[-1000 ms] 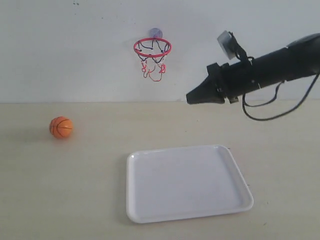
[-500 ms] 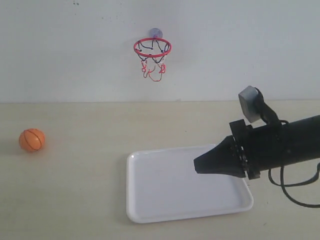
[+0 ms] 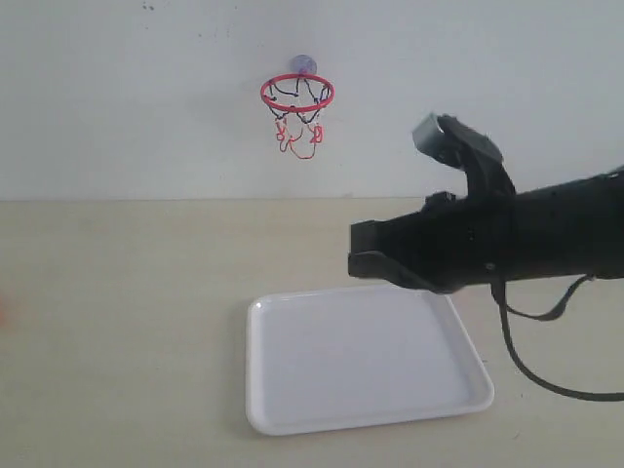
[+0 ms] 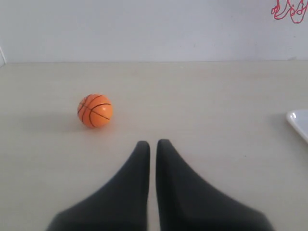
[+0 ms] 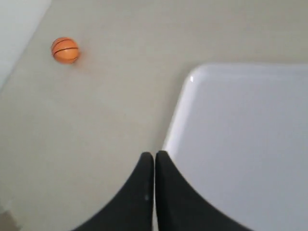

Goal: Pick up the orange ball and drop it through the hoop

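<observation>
The orange ball (image 4: pixel 95 110) rests on the beige table, ahead and to one side of my left gripper (image 4: pixel 152 143), which is shut and empty. It also shows far off in the right wrist view, as the ball (image 5: pixel 65 50). It has left the exterior view at the left edge. My right gripper (image 3: pixel 359 252) hangs shut and empty over the tray's far edge, and its tips (image 5: pixel 154 154) sit above the tray rim. The hoop (image 3: pixel 296 94) is stuck to the back wall, red ring and net hanging free. A bit of the net (image 4: pixel 288 9) shows in the left wrist view.
A white tray (image 3: pixel 292 390) lies on the table below and in front of the hoop; its corner (image 4: pixel 299 122) shows in the left wrist view, and the tray (image 5: pixel 250 125) fills much of the right wrist view. A black cable (image 3: pixel 536 370) droops from the right arm.
The ball has rolled left along the table and out of the exterior view. My right arm dropped low over the tray, then rose and reached further left.
</observation>
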Motion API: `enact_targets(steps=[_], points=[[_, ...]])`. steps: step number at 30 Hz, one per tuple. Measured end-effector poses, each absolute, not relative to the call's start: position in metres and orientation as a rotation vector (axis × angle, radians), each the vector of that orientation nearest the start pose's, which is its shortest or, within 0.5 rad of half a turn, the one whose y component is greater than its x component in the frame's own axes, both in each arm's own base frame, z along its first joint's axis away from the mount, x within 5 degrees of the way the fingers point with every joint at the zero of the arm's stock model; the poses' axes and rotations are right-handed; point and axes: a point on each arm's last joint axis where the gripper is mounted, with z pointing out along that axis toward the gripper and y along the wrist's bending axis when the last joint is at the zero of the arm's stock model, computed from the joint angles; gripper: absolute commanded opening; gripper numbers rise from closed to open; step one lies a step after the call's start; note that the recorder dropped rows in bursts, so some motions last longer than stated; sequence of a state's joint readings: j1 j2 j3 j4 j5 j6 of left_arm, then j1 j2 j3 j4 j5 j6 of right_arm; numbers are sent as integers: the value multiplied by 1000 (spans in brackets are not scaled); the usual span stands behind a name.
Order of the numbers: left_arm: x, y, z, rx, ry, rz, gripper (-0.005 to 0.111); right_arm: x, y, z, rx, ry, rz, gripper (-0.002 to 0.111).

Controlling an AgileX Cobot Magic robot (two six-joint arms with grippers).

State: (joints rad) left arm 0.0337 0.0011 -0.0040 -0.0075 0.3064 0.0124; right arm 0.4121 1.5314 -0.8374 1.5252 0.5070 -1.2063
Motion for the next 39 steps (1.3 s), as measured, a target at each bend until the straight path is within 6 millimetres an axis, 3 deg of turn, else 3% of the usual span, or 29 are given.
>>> enact_targets(steps=[3,8,10,13,18,26,32,39], points=[[54,2,187,-24,1787,26,4,234,179,287,-446,2020,709,0],[54,2,187,-24,1787,26,4,213,159,329,-395,1847,617,0],[54,2,187,-24,1787,26,4,204,151,333,-407,1814,585,0],[54,2,187,-24,1787,26,4,190,136,326,-418,1805,552,0],[54,2,187,-24,1787,26,4,168,94,298,-343,1847,492,0],[54,2,187,-24,1787,26,4,105,37,252,-174,1762,373,0],[54,2,187,-24,1787,26,4,74,24,245,-147,1592,337,0],[54,2,187,-24,1787,26,4,60,31,250,-227,1507,428,0]])
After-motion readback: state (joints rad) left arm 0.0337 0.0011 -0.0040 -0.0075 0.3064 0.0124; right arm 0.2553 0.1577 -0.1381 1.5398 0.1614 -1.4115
